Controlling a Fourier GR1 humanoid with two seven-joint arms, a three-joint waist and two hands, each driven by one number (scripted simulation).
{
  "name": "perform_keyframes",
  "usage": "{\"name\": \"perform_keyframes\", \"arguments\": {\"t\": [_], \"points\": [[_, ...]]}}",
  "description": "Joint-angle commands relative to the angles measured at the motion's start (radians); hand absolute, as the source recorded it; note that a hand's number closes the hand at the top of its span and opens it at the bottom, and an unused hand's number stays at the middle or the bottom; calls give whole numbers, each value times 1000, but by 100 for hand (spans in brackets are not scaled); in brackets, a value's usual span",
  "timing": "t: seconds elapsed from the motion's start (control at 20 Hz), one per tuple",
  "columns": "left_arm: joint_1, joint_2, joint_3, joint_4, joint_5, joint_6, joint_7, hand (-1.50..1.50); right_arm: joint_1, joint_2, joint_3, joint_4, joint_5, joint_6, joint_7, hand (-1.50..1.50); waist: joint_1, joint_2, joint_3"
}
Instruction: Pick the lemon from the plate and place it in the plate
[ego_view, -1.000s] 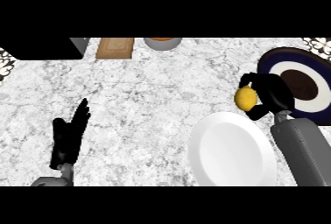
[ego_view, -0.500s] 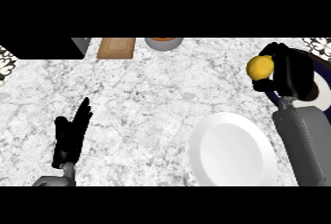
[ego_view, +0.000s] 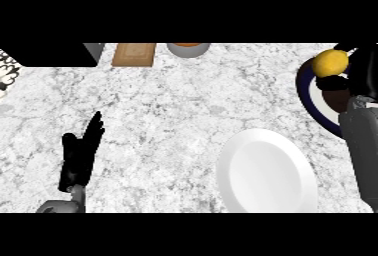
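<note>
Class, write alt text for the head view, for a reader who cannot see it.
The right hand holds a yellow lemon above a dark blue-rimmed plate at the right edge of a marble counter. An empty white plate lies nearer, and the left hand rests open at lower left.

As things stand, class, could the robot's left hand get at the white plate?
Probably yes: the left hand rests open at the lower left, and only bare counter separates it from the white plate.

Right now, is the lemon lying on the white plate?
No, the lemon is in the right hand over the dark-rimmed plate; the white plate holds nothing.
</note>
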Motion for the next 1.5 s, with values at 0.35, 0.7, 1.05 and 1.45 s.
{"name": "perform_keyframes", "arguments": {"t": [0.35,0.7,1.05,1.45], "points": [[5,-10,12,-9,-6,-26,-10,0,-89,-120,-107,394,-53,-50,-139,150,10,4,1],[-76,-8,30,40,-1,-38,18,0,-143,-217,-196,644,-175,87,-327,150,16,11,2],[-26,-9,36,15,9,-50,-7,0,-152,-277,-189,809,-165,216,-423,-150,25,12,2],[30,-31,12,13,-15,-37,-46,0,-201,-220,-382,708,-427,228,-729,-150,3,-1,3]]}}
